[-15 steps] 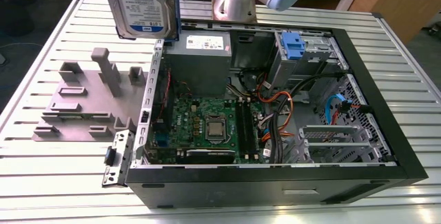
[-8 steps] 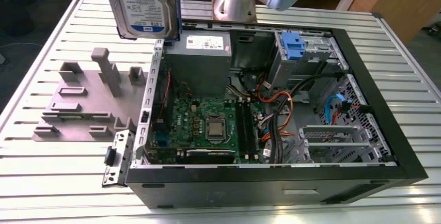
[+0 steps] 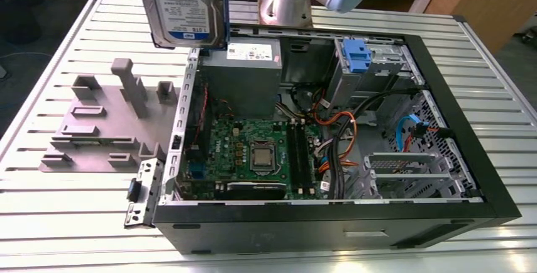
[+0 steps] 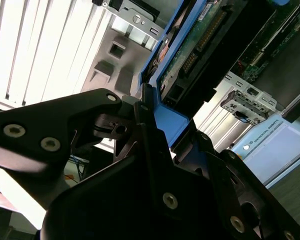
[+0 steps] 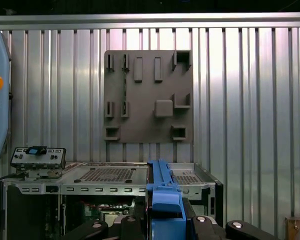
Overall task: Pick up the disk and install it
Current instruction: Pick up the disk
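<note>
The disk, silver with a white-and-blue label and a blue bracket, hangs upright in the air over the rear corner of the open computer case on the exterior view's left. In the second wrist view my gripper is shut on the disk's blue bracket, and the drive's green circuit board faces the camera. In the first wrist view the bracket's blue edge stands between the black fingers, above the case.
A grey fixture plate with raised blocks lies on the slatted metal table beside the case. Inside the case are the motherboard, a power supply, cables and a drive bay with a blue clip. The arm's base stands behind.
</note>
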Tool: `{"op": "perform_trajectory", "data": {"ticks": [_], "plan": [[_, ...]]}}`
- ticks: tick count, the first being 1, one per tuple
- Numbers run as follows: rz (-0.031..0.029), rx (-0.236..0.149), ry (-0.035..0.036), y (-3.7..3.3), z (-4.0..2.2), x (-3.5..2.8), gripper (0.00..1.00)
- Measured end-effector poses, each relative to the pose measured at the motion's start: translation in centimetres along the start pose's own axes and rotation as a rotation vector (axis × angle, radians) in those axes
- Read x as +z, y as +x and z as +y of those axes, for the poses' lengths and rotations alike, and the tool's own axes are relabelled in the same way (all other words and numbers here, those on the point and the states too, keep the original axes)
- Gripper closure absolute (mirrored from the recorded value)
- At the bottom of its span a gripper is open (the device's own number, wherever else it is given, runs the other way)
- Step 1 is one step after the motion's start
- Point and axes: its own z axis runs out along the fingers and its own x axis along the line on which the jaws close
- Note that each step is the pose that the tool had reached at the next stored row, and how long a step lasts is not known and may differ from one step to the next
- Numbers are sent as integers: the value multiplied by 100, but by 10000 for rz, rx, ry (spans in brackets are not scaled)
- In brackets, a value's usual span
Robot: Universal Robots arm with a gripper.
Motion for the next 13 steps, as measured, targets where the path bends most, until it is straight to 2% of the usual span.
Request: {"op": "perform_trajectory", "data": {"ticks": [3, 9, 11, 13], "plan": [[0, 0, 0, 40, -13, 1, 64], [1, 0, -1, 175, -44, 5, 64], [-1, 0, 1, 205, -86, 9, 64], [1, 0, -1, 220, -159, 11, 64]]}}
